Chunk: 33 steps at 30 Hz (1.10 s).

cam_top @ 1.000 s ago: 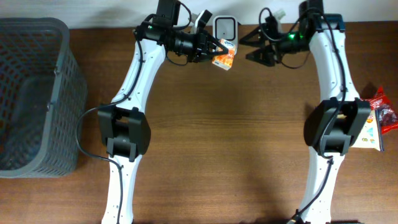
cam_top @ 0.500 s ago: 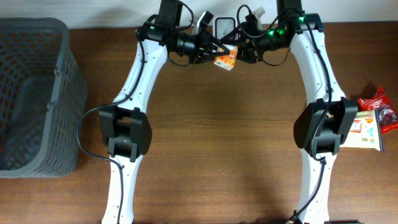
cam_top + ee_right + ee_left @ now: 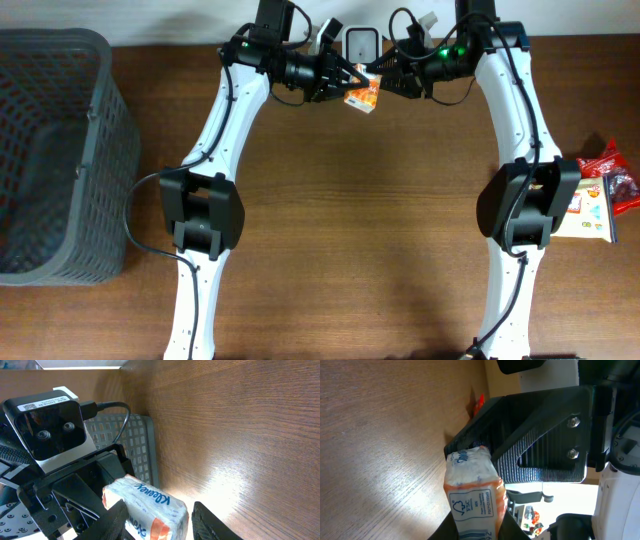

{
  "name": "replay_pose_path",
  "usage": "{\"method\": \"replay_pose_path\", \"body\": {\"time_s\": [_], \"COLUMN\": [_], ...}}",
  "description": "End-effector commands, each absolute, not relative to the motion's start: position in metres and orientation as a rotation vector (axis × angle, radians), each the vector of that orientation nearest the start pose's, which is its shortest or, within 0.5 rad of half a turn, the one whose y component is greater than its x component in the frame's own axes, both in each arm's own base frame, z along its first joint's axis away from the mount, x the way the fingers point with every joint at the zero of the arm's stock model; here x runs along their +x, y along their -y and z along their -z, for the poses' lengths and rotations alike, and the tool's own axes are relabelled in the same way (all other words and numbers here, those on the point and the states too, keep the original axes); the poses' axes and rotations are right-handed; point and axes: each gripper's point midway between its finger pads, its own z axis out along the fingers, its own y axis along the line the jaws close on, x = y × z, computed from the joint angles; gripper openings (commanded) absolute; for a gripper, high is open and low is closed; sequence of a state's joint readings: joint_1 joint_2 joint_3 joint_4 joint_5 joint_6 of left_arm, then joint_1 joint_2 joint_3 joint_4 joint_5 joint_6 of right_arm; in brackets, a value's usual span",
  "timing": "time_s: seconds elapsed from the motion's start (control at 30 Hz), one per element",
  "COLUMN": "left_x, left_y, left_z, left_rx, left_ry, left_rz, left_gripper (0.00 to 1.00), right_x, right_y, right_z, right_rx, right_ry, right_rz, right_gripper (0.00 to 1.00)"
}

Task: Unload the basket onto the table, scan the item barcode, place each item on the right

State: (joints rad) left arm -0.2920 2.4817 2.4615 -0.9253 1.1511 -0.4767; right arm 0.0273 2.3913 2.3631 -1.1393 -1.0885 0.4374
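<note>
Left hand [image 3: 352, 86] is pinching the Kleenex tissue pack [image 3: 364, 98] above the far edge of the surface [image 3: 350, 200]; right hand [image 3: 381, 82] is straddling its opposite end, grip unclear.

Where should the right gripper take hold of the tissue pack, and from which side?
Grip the free end of the tissue pack, which sticks out past the left gripper; that gripper is shut on the other end. Come from the side opposite that arm, with one finger on each side of the pack. The right gripper straddles it there, open, so closing should catch it.
</note>
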Motion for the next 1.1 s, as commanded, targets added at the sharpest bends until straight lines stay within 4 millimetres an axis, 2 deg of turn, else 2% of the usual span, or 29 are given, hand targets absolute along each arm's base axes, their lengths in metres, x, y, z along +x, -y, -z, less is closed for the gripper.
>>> {"method": "replay_pose_path", "body": {"time_s": [0.0,0.1,0.17,0.23,0.3,0.4,0.43,0.57,0.6,0.73,0.8,0.93,1.0,1.07], "left_x": [0.494,0.494,0.494,0.494,0.496,0.502,0.505,0.517,0.519,0.522,0.522,0.522,0.519,0.516], "left_y": [0.309,0.309,0.309,0.309,0.308,0.305,0.303,0.276,0.26,0.219,0.205,0.176,0.169,0.164], "left_z": [-0.223,-0.223,-0.223,-0.223,-0.221,-0.214,-0.21,-0.168,-0.15,-0.121,-0.114,-0.105,-0.103,-0.101], "left_rx": [0.296,0.296,0.296,0.296,0.289,0.261,0.243,0.056,-0.021,-0.151,-0.181,-0.23,-0.239,-0.242], "left_ry": [-2.445,-2.445,-2.445,-2.445,-2.451,-2.472,-2.487,-2.662,-2.732,-2.831,-2.848,-2.862,-2.87,-2.881], "left_rz": [1.76,1.76,1.76,1.759,1.74,1.665,1.628,1.267,1.096,0.705,0.586,0.341,0.275,0.216], "left_gripper": [0.17,0.18,0.21,0.33,0.49,0.56,0.62,0.66,0.66,0.7,0.71,0.72,0.73,0.73], "right_x": [0.515,0.513,0.512,0.513,0.514,0.515,0.516,0.523,0.526,0.54,0.547,0.56,0.567,0.578], "right_y": [-0.166,-0.172,-0.174,-0.175,-0.172,-0.168,-0.166,-0.15,-0.142,-0.111,-0.098,-0.071,-0.063,-0.065], "right_z": [-0.204,-0.204,-0.204,-0.204,-0.2,-0.193,-0.19,-0.173,-0.167,-0.157,-0.157,-0.151,-0.152,-0.161], "right_rx": [0.205,0.192,0.185,0.183,0.195,0.222,0.233,0.29,0.314,0.422,0.437,0.467,0.463,0.372], "right_ry": [-2.569,-2.575,-2.578,-2.578,-2.592,-2.621,-2.633,-2.685,-2.697,-2.709,-2.698,-2.666,-2.618,-2.543], "right_rz": [-1.605,-1.609,-1.61,-1.609,-1.57,-1.511,-1.484,-1.296,-1.218,-0.957,-0.827,-0.405,-0.21,-0.011], "right_gripper": [0.43,0.39,0.22,0.1,0.04,0.04,0.04,0.04,0.04,0.04,0.04,0.04,0.04,0.04]}}
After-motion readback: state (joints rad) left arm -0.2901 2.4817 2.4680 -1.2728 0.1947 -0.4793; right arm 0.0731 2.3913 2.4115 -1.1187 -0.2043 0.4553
